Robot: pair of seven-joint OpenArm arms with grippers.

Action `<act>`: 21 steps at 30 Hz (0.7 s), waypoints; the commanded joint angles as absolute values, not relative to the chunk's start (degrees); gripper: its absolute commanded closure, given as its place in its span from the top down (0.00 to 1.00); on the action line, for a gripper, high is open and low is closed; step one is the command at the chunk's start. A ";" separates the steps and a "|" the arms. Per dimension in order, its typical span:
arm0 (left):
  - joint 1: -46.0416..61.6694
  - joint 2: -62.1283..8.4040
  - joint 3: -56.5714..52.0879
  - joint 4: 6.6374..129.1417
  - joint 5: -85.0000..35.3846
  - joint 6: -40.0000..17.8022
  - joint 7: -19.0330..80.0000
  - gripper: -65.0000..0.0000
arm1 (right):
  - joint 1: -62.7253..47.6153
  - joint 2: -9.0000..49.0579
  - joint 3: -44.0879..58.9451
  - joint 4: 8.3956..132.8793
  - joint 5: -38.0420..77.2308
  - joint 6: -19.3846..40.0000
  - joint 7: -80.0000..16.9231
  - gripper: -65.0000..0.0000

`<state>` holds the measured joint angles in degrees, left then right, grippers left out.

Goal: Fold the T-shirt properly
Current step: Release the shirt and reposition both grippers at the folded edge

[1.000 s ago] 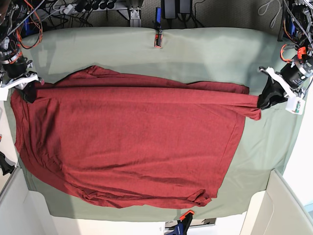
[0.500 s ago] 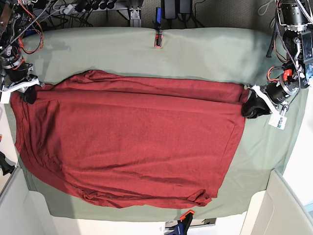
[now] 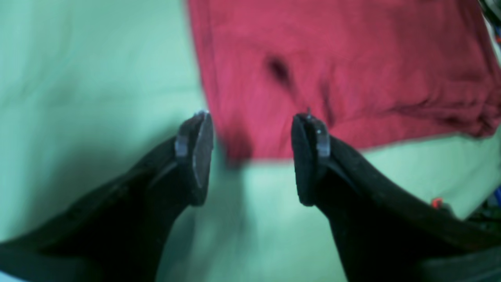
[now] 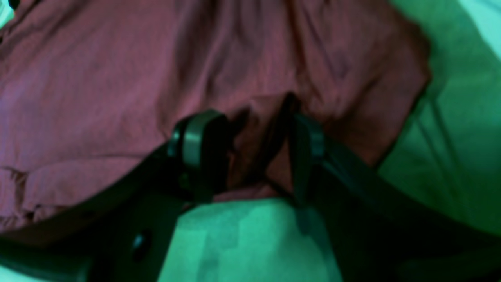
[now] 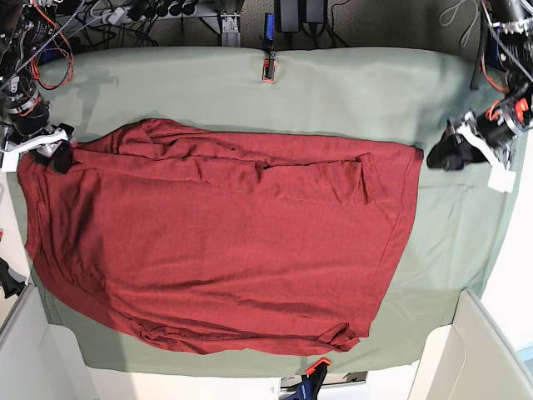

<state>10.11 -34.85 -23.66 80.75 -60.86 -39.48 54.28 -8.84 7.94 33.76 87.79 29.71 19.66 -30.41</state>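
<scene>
The dark red T-shirt lies spread on the sage green table cover, with a loose wrinkled fold along its far edge. My left gripper is open and empty, hovering over the cover just right of the shirt's far right corner. In the left wrist view the gripper stands before the shirt's edge. My right gripper is at the shirt's far left corner. In the right wrist view its jaws stand wide apart with a bunched fold of the shirt between them.
A black and orange clamp sits on the table's back edge and another on the front edge. White bins stand at the front right and front left. Cables crowd the back.
My left gripper has opened, let go of the shirt's edge and drawn back to the right. The taut far edge has dropped into slack wrinkles. My right gripper has stayed at the left corner.
</scene>
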 commanded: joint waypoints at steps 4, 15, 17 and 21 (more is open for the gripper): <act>13.21 -34.06 -24.45 84.36 -62.35 -40.00 52.47 0.54 | -8.45 8.69 34.92 90.52 32.25 19.75 -31.75 0.45; 12.21 -29.67 -24.38 84.27 -48.60 -38.30 44.34 0.54 | -11.38 8.67 36.45 91.13 33.28 19.75 -33.52 0.45; 12.21 -29.50 -24.34 84.25 -48.56 -38.33 44.34 0.54 | -12.32 8.62 36.56 91.13 33.69 19.75 -33.52 0.45; 12.23 -29.15 -24.34 84.01 -48.49 -38.30 44.31 0.54 | -13.54 8.36 36.80 91.13 34.54 19.75 -34.00 0.45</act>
